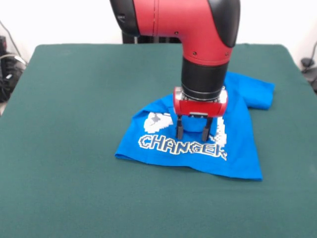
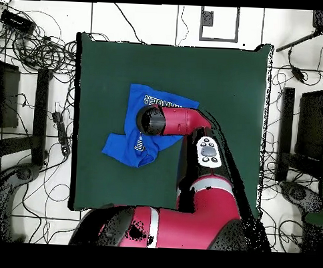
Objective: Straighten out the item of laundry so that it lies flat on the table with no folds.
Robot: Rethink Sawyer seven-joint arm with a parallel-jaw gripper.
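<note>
The item of laundry is a bright blue T-shirt lying right of the middle of the dark green table. It is rumpled: its upper part is folded over, the white "CHANGER" lettering shows, and one sleeve sticks out to the back right. My gripper points straight down over the shirt's middle, open, fingertips at or just above the cloth. In the overhead view the arm's wrist covers the gripper, and the shirt shows around it on the table.
Green cloth stretches wide on every side of the shirt. Cables and equipment lie on the floor around the table, and some show at the left edge in the front view.
</note>
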